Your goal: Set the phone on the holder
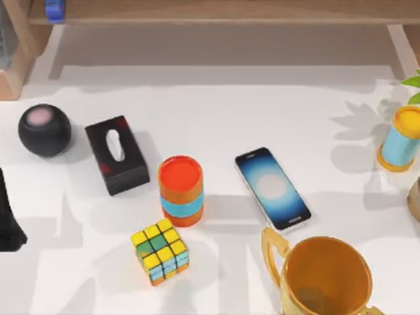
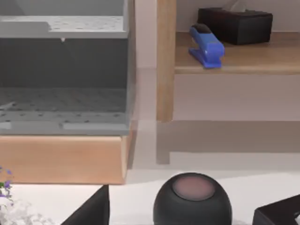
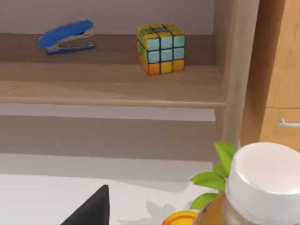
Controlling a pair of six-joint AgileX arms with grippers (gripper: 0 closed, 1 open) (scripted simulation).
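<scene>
The phone (image 1: 272, 188) lies flat on the table (image 1: 262, 111), right of centre, long axis slanting away to the upper left. My right arm looks the nearer one; I cannot tell whether either end effector is open or closed

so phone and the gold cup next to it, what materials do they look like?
Phone: glossy glass front, judging by its smooth glowing blue screen and black border; thin light edge, perhaps metal or plastic. Gold cup: smooth, evenly shaded golden walls, likely metal or glazed ceramic; can't tell which.
</scene>
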